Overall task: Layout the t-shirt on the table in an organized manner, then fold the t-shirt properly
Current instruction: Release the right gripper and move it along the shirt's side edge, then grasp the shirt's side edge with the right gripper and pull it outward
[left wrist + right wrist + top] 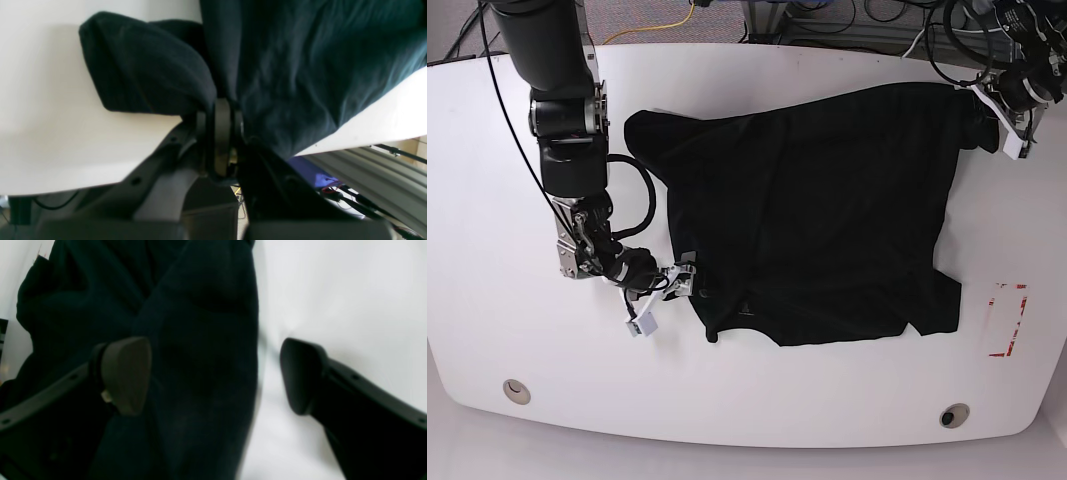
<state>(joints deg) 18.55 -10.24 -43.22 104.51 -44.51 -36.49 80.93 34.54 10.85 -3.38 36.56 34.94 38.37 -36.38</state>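
Observation:
The black t-shirt lies spread over the middle of the white table, with wrinkles and a skewed outline. My left gripper is at the shirt's far right corner, near the table's back edge. In the left wrist view it is shut on a bunch of the shirt's fabric. My right gripper is at the shirt's near left edge. In the right wrist view it is open: one finger is over the shirt, the other is over bare table.
Two round metal grommets sit near the front edge. A red tape outline is at the right, just past the shirt. Cables and an aluminium frame lie behind the table's back edge.

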